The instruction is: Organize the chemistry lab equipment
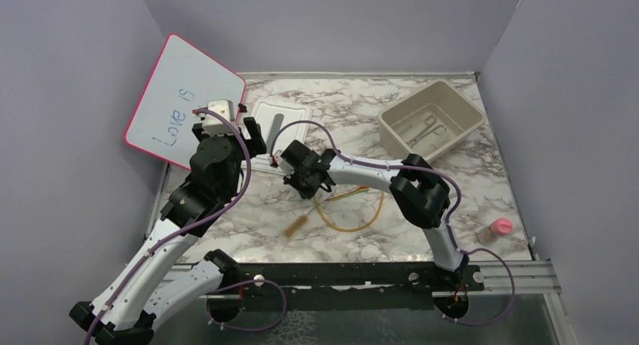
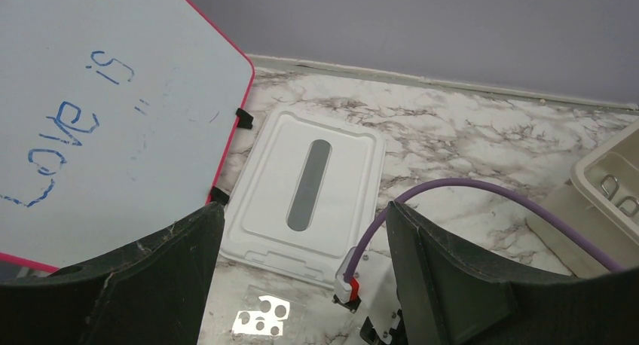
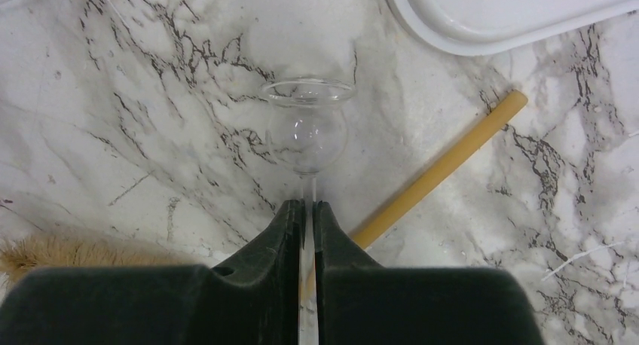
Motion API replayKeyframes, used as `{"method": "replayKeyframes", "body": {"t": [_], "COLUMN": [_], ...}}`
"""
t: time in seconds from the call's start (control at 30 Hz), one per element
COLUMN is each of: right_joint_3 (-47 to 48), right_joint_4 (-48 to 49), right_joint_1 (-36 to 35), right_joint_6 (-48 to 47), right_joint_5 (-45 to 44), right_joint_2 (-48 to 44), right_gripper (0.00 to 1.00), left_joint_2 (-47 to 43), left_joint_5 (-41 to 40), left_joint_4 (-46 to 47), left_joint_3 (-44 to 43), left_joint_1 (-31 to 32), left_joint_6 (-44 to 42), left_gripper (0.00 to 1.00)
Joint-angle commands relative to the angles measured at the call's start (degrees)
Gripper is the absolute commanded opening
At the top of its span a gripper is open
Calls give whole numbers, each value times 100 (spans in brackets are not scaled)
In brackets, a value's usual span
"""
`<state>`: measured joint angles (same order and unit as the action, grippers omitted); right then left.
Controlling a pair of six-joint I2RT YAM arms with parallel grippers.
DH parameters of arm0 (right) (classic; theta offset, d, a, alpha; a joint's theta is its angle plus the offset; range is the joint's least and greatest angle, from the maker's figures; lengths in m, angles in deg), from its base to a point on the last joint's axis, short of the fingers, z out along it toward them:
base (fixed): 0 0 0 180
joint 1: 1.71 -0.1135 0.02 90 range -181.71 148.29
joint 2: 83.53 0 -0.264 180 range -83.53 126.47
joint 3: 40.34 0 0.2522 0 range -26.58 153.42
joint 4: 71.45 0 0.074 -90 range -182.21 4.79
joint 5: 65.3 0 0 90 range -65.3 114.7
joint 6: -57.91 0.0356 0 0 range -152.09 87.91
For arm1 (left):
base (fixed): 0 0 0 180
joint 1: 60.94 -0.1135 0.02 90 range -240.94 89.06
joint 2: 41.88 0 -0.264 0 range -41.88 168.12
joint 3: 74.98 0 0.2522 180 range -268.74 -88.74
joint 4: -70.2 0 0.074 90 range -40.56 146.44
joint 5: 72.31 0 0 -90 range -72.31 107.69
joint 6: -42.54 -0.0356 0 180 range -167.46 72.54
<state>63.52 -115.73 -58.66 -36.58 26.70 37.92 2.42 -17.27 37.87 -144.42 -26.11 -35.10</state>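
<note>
Glass thistle funnel (image 3: 307, 130) stem clamped in right gripper (image 3: 307, 208), amber tube (image 3: 444, 164) just beside, left gripper (image 2: 303, 209) apart

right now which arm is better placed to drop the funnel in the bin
Right. The right gripper holds the glass funnel, and the bin is on its side; the left gripper is open by the lid.

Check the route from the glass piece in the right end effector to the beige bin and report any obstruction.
Nothing visible blocks it. The right end effector grips the glass funnel by its stem, and bare marble runs from there to the beige bin. The amber tube lies flat beside the funnel.
</note>
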Motion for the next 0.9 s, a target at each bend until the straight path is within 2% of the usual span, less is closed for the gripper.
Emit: {"method": "replayKeyframes", "body": {"t": [0.0,0.1,0.3,0.47,0.67,0.87], "right_joint_3": [-158,-322,-664,-1144,-1297,-1117], "right_joint_4": [367,701,1325,2071,2309,1682], "right_joint_1": [-33,-27,21,453,1438,2940], "right_joint_6": [131,264,668,1249,1935,3045], "right_joint_5": [-180,-341,-829,-1349,-2057,-2562], "right_joint_2": [-450,-837,-1726,-2702,-3695,-4094], "right_gripper": [8,4,4,4,5,5], "left_joint_2": [-72,-114,-196,-243,-252,-293], "left_joint_5": [-26,-32,-13,67,395,1470], "left_joint_4": [20,11,-13,-41,-10,796], "left_joint_3": [-3,-30,-48,-1,194,809], "left_joint_1": [-29,-29,-29,-29,-29,-29], "left_joint_6": [-47,-42,-7,21,181,92], "left_gripper": [81,82,81,81,82,82]}}
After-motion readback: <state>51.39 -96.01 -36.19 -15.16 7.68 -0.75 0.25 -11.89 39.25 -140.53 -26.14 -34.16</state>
